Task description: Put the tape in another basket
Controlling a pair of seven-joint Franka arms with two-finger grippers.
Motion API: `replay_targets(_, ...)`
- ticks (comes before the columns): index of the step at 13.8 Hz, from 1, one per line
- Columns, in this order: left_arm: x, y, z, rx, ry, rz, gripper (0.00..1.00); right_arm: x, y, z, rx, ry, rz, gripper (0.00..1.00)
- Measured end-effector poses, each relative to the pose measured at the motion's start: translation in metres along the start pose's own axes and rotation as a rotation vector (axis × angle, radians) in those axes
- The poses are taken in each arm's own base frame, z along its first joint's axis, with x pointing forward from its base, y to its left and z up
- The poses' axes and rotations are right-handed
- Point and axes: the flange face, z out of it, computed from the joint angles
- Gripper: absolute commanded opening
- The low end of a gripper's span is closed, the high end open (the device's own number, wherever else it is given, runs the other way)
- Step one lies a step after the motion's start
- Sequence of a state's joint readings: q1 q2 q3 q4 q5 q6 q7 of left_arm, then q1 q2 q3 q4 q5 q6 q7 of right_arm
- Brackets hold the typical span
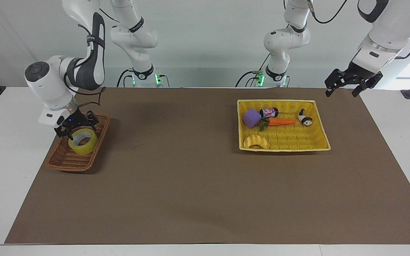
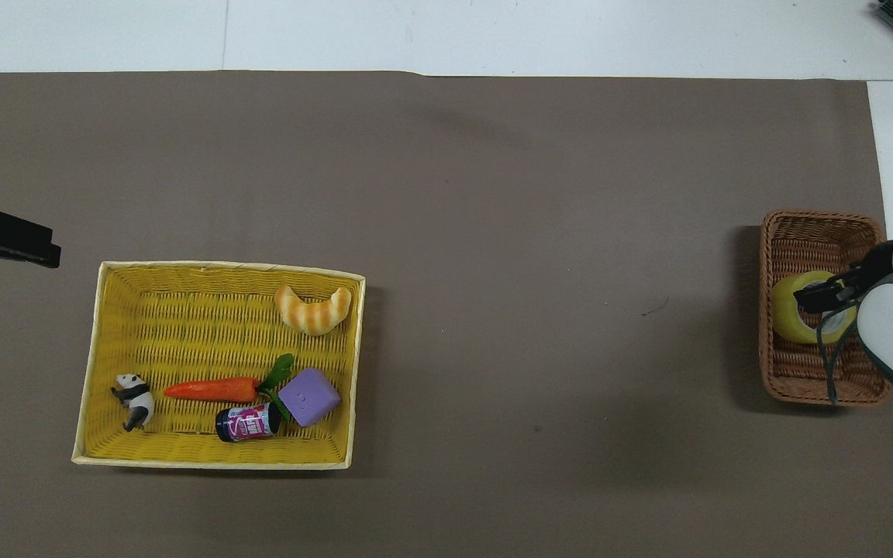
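The yellow tape (image 1: 83, 141) lies almost flat in the brown wicker basket (image 1: 62, 161) at the right arm's end of the table, its core hole facing up. It also shows in the overhead view (image 2: 794, 322), inside the wicker basket (image 2: 803, 380). My right gripper (image 1: 75, 128) hangs open just above the tape's edge and holds nothing; in the overhead view (image 2: 830, 294) it partly covers the tape. My left gripper (image 1: 347, 82) waits open in the air over the table's edge at the left arm's end, and its tip shows in the overhead view (image 2: 1, 240).
A larger yellow basket (image 1: 297, 144) toward the left arm's end holds a croissant toy (image 1: 256, 142), a purple block (image 1: 251, 117), a carrot (image 1: 281, 121), a small can (image 1: 269, 112) and a panda figure (image 1: 305, 118). A brown mat (image 1: 190, 177) covers the table.
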State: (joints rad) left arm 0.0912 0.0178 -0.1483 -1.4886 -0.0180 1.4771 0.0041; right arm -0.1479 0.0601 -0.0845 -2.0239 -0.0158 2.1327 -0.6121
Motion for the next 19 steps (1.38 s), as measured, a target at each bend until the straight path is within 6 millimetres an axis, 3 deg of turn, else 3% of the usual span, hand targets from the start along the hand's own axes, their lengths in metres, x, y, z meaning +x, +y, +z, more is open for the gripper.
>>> replay_targets(2,-0.001,0.0,-0.001,0.001,0.003,0.0,1.0,0.012,-0.016,-0.015,-0.006,0.021,0.125,1.0)
replay_targets(6,-0.002,0.001,-0.002,0.002,-0.001,0.001,1.0,0.039,-0.077,-0.033,0.009,0.016,0.39,1.0)
replay_targets(8,-0.006,0.002,0.0,0.002,-0.035,0.002,1.0,0.044,-0.094,-0.056,0.009,0.037,0.474,1.0)
replay_targets(12,-0.013,0.003,-0.021,0.002,-0.023,0.004,1.0,0.038,-0.109,-0.141,0.014,0.05,0.566,1.0)
replay_targets(15,-0.019,0.001,-0.031,0.003,-0.012,0.0,1.0,0.028,-0.105,-0.205,0.016,0.056,0.594,1.0)
replay_targets(19,-0.021,-0.005,-0.031,0.003,-0.015,-0.012,1.0,0.003,-0.099,-0.265,0.024,0.008,0.622,1.0)
